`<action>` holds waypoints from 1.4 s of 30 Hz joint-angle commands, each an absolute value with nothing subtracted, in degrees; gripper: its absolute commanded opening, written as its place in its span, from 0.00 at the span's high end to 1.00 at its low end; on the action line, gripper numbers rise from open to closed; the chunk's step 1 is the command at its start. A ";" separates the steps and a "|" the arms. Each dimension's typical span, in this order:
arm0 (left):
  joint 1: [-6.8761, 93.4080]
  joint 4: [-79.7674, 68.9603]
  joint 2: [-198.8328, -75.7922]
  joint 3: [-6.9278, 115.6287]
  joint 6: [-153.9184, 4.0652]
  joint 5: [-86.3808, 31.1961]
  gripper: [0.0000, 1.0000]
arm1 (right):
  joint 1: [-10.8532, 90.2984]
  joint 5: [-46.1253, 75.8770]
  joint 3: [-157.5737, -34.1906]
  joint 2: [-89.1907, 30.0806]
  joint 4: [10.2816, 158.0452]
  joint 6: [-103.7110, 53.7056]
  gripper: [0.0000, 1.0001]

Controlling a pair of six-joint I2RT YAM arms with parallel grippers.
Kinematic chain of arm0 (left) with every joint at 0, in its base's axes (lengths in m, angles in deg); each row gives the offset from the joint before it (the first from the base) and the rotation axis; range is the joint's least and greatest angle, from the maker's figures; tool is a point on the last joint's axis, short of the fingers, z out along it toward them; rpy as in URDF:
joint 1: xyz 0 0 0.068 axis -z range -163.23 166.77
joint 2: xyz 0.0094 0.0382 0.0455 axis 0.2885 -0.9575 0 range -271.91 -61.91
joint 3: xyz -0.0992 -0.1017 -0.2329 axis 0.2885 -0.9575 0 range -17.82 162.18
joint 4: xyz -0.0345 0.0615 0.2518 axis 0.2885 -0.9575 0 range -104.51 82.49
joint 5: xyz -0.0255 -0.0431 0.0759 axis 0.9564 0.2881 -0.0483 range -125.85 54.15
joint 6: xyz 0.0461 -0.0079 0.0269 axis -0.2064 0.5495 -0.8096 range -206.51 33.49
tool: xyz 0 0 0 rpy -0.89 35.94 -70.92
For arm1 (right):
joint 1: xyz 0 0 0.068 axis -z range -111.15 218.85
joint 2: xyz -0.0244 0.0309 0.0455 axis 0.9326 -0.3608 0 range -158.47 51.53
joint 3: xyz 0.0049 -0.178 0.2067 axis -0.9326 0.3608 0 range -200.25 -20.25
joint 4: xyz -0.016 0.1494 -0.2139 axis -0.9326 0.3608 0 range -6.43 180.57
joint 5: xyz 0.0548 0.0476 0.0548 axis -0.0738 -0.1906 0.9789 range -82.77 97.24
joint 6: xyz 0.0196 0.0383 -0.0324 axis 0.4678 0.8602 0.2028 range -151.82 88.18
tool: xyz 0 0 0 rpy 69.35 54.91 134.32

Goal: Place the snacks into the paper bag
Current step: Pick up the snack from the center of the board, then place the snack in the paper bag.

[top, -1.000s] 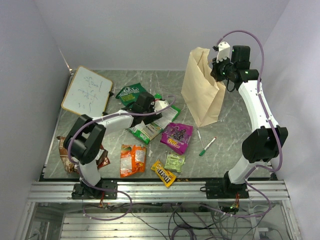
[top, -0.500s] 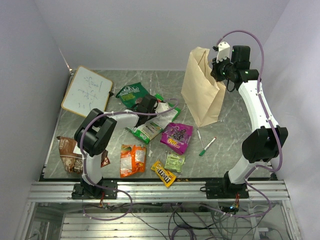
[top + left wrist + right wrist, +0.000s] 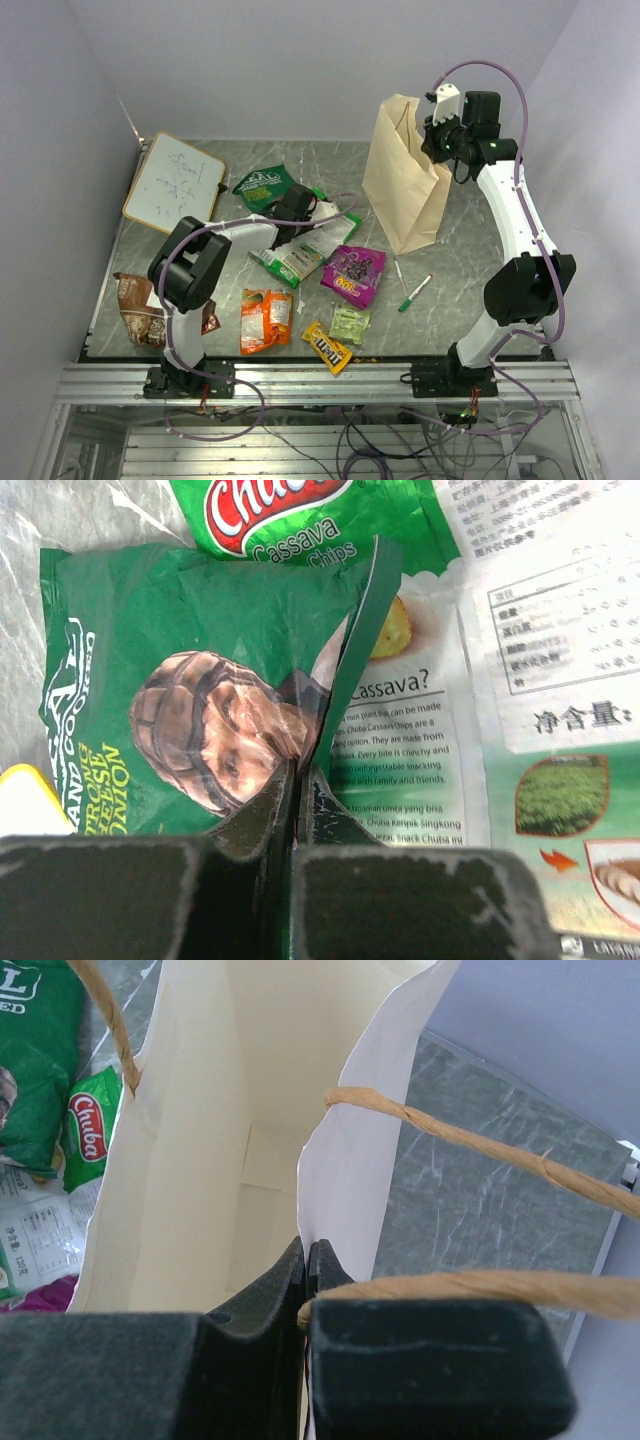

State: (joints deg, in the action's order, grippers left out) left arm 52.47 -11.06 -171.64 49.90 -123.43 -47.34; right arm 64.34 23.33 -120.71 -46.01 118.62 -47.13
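Observation:
The paper bag [image 3: 405,185] stands open at the back right, and my right gripper [image 3: 432,137] is shut on its rim [image 3: 330,1175] beside a twisted handle [image 3: 470,1140]. The bag's inside [image 3: 255,1130] shows no snacks. My left gripper [image 3: 291,206] is shut on a raised edge of a dark green snack bag [image 3: 200,680], also visible in the top view [image 3: 262,183]. A pale Chuba cassava bag [image 3: 480,680] lies beside it. More snacks lie nearer: a purple pouch [image 3: 353,272], an orange bag [image 3: 266,318], yellow M&M's [image 3: 327,346], a pale green packet [image 3: 349,324], a brown bag [image 3: 135,305].
A wood-framed whiteboard [image 3: 175,182] lies at the back left. Two marker pens [image 3: 415,292] lie in front of the paper bag. The Chuba bag [image 3: 293,262] lies just before the left gripper. Walls close in on both sides.
My left gripper went from open to shut, pinching the dark green bag's edge, and the left arm's elbow swung right. The right arm and paper bag have not moved.

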 commanded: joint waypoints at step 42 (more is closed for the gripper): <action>49.46 -51.31 -145.48 100.50 -138.41 -34.60 0.93 | 54.42 13.51 -121.42 -43.31 115.66 -62.24 1.00</action>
